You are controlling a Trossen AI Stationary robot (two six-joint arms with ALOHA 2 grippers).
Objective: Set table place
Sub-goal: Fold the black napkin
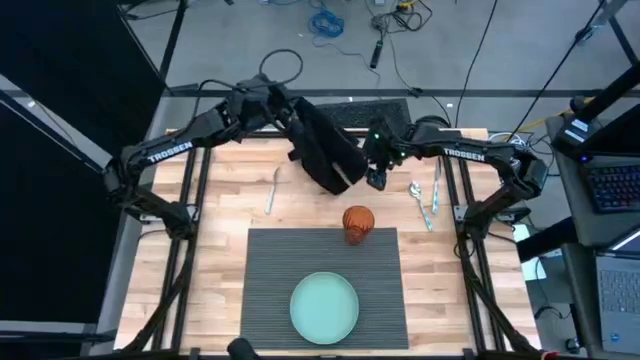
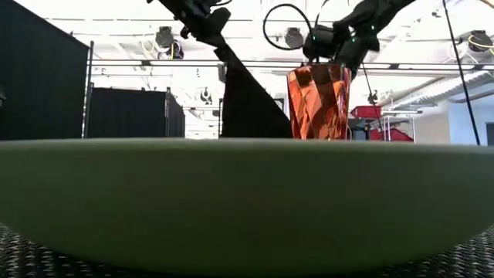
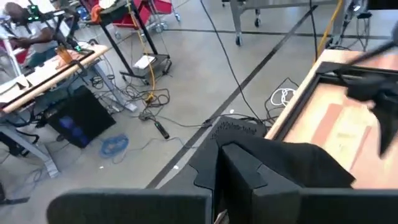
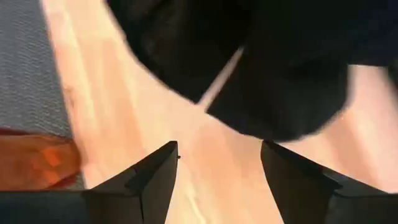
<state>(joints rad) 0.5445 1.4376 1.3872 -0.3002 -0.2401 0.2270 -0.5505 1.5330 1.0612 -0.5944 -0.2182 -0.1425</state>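
While the left end effector [image 1: 290,125] lifts the napkin [image 1: 325,152], the right end effector [image 1: 377,180] gapes.

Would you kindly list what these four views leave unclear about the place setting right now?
- Placemat top: in the low view, the plate fills the lower half of the frame and hides most of it.
- Left claw grip: the left wrist view shows only cloth over its fingers.
- Cup: cut off by the right wrist view's edge, near the open right claw.
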